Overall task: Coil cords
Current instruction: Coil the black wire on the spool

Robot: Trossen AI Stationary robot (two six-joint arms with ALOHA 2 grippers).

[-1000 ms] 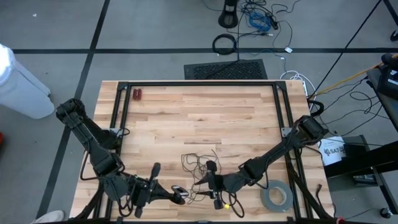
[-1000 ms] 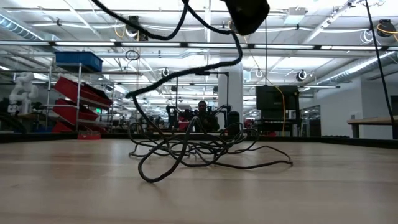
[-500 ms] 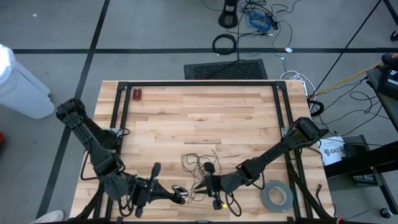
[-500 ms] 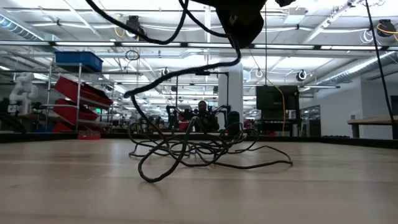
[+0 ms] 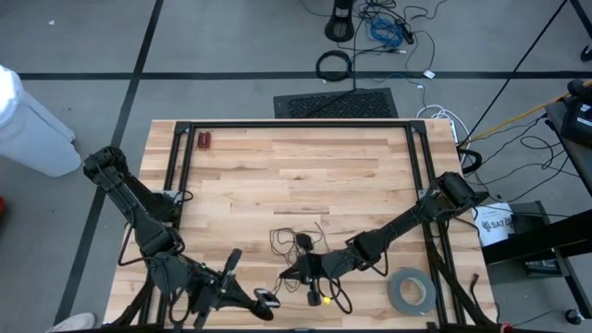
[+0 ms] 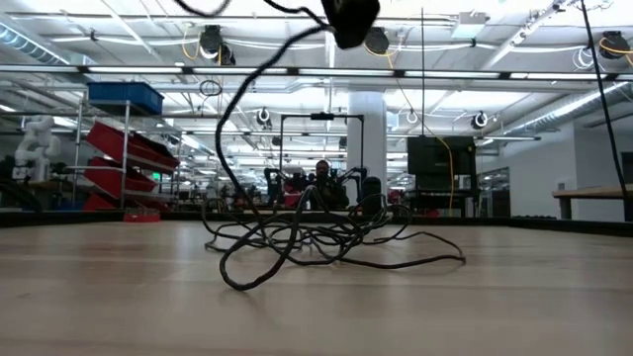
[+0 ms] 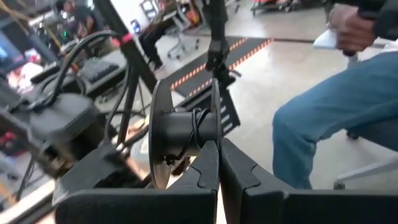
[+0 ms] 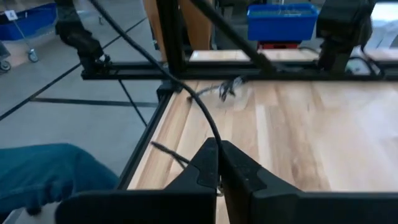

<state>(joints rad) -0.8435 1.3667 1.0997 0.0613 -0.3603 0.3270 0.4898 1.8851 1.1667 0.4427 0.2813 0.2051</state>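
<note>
The thin black cord [image 5: 296,242] lies as a loose wiry tangle [image 6: 316,237] on the wooden table, near its front edge. One strand [image 6: 232,129] rises steeply from the tangle's left side. My right gripper [image 5: 285,275] hangs just in front of the tangle, shut on a strand [image 8: 219,165]. My left gripper [image 5: 265,301] is at the front edge, a little to the left, shut [image 7: 218,158] at a small black spool [image 7: 180,134]. A few turns of cord [image 7: 198,127] are wound around the spool's core. My left gripper pinches the spool by the lower edge of one flange [image 7: 216,140] between its two fingertips. The spool stands beyond the fingertips, clear of the table, with its axis lying across the fingers. My right gripper pinches a single strand of the cord [image 8: 210,135] between its fingertips, coming nearly level from the table's right. The strand runs in a slack curve away from the fingers, lifted clear, while the tangle stays on the table.
A grey tape roll [image 5: 411,291] lies at the front right. Two small red things [image 5: 203,141] sit at the far left corner. A black frame [image 5: 296,124] rims the table. A person in blue jeans [image 7: 336,124] sits close beside the table.
My right gripper has shut on a strand of the cord and gone a little toward the table's left, nearer my left gripper. The lifted strand, which slanted low before, now rises steeply from the tangle. The tangle has stayed on the table. My left gripper has turned slightly in place.
</note>
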